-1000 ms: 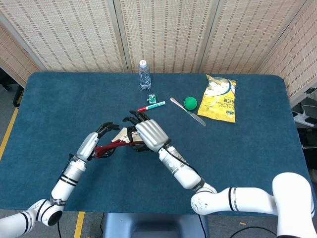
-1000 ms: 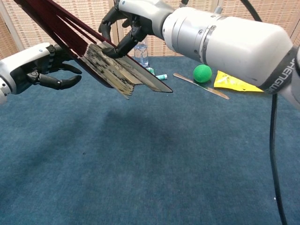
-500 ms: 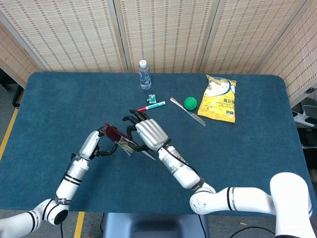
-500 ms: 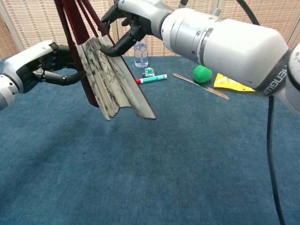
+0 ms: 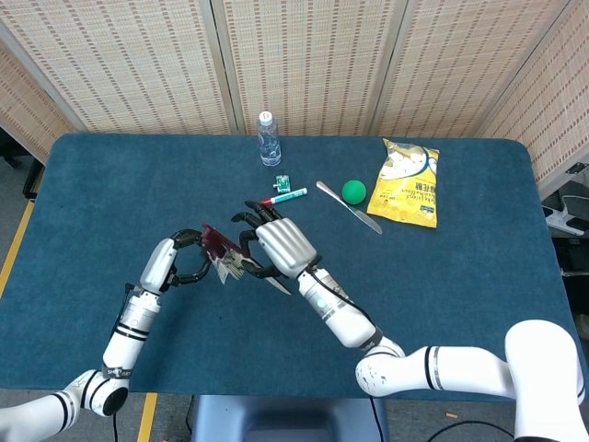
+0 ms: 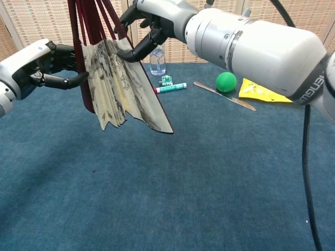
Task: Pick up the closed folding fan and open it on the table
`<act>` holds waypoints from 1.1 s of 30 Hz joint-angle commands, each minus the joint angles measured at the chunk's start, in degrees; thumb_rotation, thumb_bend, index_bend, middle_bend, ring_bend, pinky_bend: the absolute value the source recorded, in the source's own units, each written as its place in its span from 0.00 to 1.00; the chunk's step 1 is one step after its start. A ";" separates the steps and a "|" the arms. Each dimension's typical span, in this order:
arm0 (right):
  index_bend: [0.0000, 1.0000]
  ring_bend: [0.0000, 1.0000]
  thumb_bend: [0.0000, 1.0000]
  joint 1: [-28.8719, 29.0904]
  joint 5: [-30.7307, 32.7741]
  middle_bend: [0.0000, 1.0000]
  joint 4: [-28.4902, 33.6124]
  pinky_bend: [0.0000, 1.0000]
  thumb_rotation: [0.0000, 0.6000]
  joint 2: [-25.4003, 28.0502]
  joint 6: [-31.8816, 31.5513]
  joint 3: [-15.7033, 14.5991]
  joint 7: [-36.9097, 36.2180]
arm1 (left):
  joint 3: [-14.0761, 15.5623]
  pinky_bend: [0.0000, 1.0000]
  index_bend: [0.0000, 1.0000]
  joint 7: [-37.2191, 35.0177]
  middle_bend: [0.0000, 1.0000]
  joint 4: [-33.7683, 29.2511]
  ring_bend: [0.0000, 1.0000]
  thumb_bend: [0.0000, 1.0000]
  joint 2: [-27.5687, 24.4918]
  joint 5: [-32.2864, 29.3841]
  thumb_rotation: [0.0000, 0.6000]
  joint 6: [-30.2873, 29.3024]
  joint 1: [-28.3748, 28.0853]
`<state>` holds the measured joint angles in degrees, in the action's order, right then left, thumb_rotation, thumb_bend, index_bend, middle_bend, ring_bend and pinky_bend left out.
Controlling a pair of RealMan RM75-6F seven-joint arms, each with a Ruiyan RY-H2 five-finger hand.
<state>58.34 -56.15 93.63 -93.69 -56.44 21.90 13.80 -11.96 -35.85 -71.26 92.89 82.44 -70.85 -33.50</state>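
Swinging from a low slant to nearly upright, the fan (image 6: 118, 86) now hangs with its dark red ribs pointing up and its paper folds pointing down, and the folds have spread a little wider than they were 1 second ago. It is in the air above the counter (image 6: 172, 193), not touching it, and sits between both hands, well in front of the water bottle (image 5: 268, 138).

The left hand (image 6: 36, 65) curls its fingers (image 6: 65, 81) around the outer rib on the fan's left side. The right hand (image 6: 152, 21) pinches the opposite edge of the folds near the top, thumb in front and fingers behind, as best the chest view shows.

As a judgement, the pick-up is done and the opening is begun but far from finished: only a narrow wedge of paper shows, with most folds bunched together. What is left is to draw the 2 outer ribs apart until the paper fans out fully, then lay it on the counter. The marker (image 5: 281, 196), green ball (image 5: 353, 191) and snack bag (image 5: 406, 182) lie beyond the fan, clear of it.
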 commanded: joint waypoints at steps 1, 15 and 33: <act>0.77 0.00 0.57 -0.87 -0.50 0.18 1.08 0.08 1.00 1.74 -0.51 -0.40 0.30 | -0.58 0.27 0.74 1.02 0.81 1.75 0.44 0.82 0.05 -0.55 1.00 -0.87 0.36; 0.76 0.00 0.57 -4.44 -3.11 0.18 4.78 0.08 1.00 10.25 -2.10 -3.00 2.83 | -2.14 0.27 0.75 5.67 0.83 7.41 0.45 0.83 -0.70 -1.42 1.00 -5.26 1.92; 0.76 0.00 0.57 -6.58 -7.30 0.18 7.86 0.08 1.00 16.95 -3.77 -3.30 3.44 | -3.36 0.28 0.75 11.98 0.83 18.52 0.46 0.83 0.30 -0.40 1.00 -11.46 2.17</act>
<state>51.87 -63.16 101.24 -76.98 -60.06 18.70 16.96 -14.57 -24.78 -53.94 92.62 82.04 -80.86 -31.20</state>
